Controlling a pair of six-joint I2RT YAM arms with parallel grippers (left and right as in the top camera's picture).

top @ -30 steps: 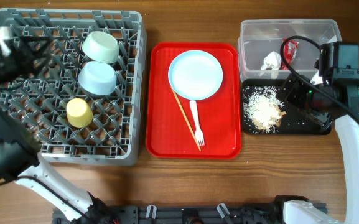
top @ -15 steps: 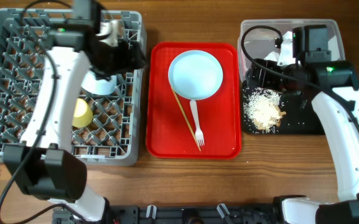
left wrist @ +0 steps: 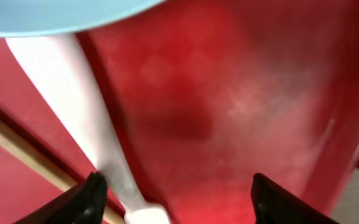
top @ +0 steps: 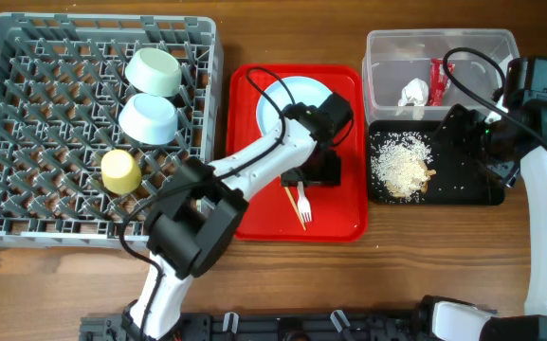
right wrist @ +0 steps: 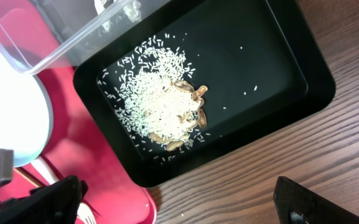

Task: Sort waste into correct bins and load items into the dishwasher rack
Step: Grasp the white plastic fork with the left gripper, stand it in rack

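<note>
The left hand (left wrist: 176,190) hangs low over the red tray (top: 344,213), fingers spread and holding nothing. The fork (left wrist: 79,106) lies close by one finger rather than midway between the two, its handle running up to the near rim of the plate (left wrist: 61,11).

The chopstick (left wrist: 17,146) lies just left of the fork, so closing from here could catch both, or push the fork sideways without pinching it. A thin flat handle on smooth plastic is likely to slip. Lifting along the handle could also nudge the plate, which sits right at its far end.

There is bare tray right of the fork for the far finger to land, but the tray's raised lip bounds it on the right and near sides. The rack (top: 27,223) on the left has free pegs along its left half – two bowls (top: 150,118) and the cup (top: 119,170) take the middle.

The right hand (right wrist: 176,193) is wide open and empty above the right end of the black tray (right wrist: 279,56) holding rice (right wrist: 157,102). The tub (top: 387,57) beyond holds the tissue (top: 413,93) and wrapper (top: 437,80). Open desk (top: 425,265) lies near it.
</note>
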